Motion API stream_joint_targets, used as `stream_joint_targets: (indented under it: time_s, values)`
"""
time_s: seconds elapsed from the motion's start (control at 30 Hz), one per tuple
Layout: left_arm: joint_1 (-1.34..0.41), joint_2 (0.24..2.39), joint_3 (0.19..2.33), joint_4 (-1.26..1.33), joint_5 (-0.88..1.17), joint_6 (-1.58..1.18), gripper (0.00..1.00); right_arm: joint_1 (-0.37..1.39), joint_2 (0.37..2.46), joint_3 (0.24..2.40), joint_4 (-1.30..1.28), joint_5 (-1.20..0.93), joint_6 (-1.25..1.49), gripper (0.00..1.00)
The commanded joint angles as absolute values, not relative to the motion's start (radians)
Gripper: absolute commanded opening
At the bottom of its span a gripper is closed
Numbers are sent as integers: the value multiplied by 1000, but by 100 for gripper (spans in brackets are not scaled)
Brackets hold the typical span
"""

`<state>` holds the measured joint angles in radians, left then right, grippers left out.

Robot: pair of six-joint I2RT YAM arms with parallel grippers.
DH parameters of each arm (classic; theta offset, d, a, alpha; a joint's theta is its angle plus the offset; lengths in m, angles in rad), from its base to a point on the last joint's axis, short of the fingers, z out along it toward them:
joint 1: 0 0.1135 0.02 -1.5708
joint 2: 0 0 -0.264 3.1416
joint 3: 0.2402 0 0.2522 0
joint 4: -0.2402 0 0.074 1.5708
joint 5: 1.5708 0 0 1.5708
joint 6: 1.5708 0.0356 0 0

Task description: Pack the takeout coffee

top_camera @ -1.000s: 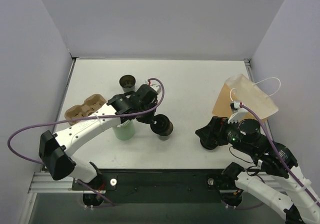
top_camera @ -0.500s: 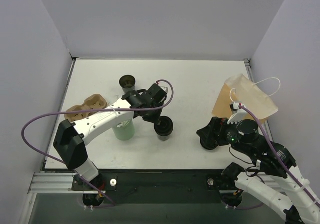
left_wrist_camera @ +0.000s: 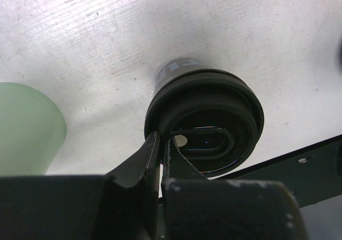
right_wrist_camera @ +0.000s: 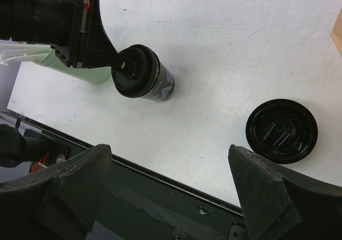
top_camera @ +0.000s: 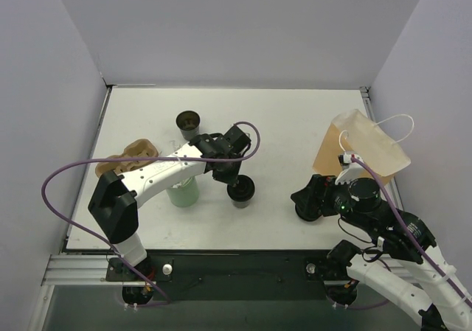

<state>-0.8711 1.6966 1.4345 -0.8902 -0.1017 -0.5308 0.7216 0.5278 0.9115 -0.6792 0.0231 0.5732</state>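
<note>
Black takeout coffee [top_camera: 241, 189] sits at three o'clock of the green cup [top_camera: 182, 192], lid touched by your closed left gripper [left_wrist_camera: 162, 144], which hides part of its top; your right gripper [right_wrist_camera: 167, 148] gapes wide, fingers cut off.

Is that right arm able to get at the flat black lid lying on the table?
Probably yes. The lid lies bare on the table, close under the right end effector, whose jaws stand wide open, and nothing sits between them.

Black takeout coffee [top_camera: 241, 191], pale green cup [top_camera: 181, 195]
</note>
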Motion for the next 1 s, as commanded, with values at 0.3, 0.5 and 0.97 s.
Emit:
stream_joint_targets:
  time_s: [0.3,0.5,0.97]
  values:
    - [-879,1681,1497,-896,-107,-541,24,729,528,904,-686,40,557,97]
    - [-882,1672,1494,-893,-103,-545,34,727,534,908,-686,31,557,97]
    - [-867,1565,1491,-870,-149,-541,57,729,643,942,-635,-64,571,97]
